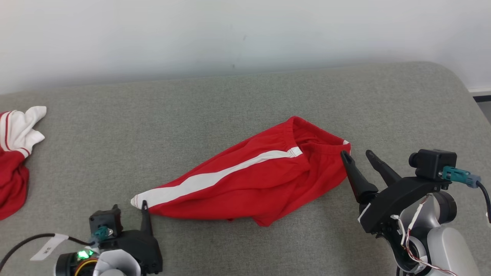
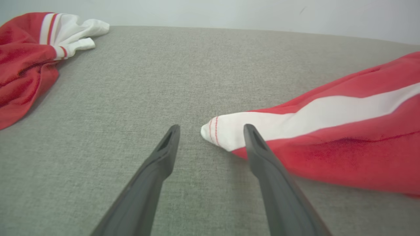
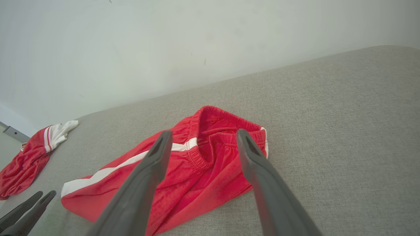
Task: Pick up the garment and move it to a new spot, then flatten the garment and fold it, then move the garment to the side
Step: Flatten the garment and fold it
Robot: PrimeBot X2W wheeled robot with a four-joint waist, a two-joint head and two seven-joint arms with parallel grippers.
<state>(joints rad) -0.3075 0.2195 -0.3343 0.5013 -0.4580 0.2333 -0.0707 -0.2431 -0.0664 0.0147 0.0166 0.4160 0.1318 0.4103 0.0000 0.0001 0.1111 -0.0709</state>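
The grey woven surface (image 1: 191, 115) runs from the near edge to the back of the room. At the near left, the left gripper (image 2: 211, 129) sits low with its 2 fingers spread wide and empty, just beside the white hem of the red shorts (image 1: 245, 184). At the near right, the right gripper (image 1: 357, 153) is also wide and empty, close to the waistband. The shorts lie mid-surface. Their long axis runs from near left to far right, with the hem pointing left and the open waistband to the right. At the far left lies 1 crumpled red and white garment (image 1: 13, 161). A plain white wall (image 1: 230, 34) stands behind.
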